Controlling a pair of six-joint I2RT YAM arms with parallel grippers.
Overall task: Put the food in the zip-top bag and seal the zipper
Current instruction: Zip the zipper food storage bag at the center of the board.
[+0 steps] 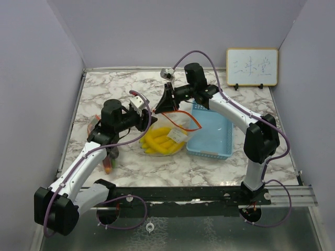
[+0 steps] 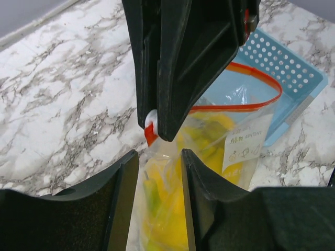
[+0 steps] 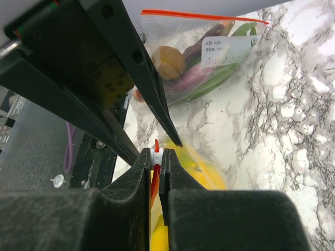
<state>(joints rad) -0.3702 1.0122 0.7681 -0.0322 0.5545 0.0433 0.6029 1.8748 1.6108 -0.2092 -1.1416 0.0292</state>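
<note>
The zip-top bag (image 1: 166, 140) hangs upright from the right gripper over the marble table (image 1: 104, 89) between the two arms, just beside the light-blue basket (image 1: 217, 142), and the yellow bananas (image 2: 162, 209) are seen through its film. Its red zipper track (image 2: 261, 102) is bowed into an open loop, so the seal is judged not yet made. The white slider (image 3: 155, 152) sits at the end of the track nearest the left arm and is clamped between the closed fingers of the right gripper (image 3: 155, 157). The left gripper (image 2: 158, 157) is released: its fingers stand apart on either side of the bag's corner below the slider, and no pinch on the film is seen.

For a clean seal, the corner would best be pinched first by the left gripper so that the bag is anchored. The slider should then be drawn straight along the track toward the basket side, with the lips kept taut and together. An upward or off-line pull is likely to drag the bag along or to strip the slider.

The mouth is raised and turned toward the far side of the table, the closed bottom toward the arm bases. The track runs crosswise from the left gripper to the basket, and the bananas lie roughly along that line. A second bag (image 3: 209, 73), holding orange, purple and green pieces, is seen well apart on the left arm's side
</note>
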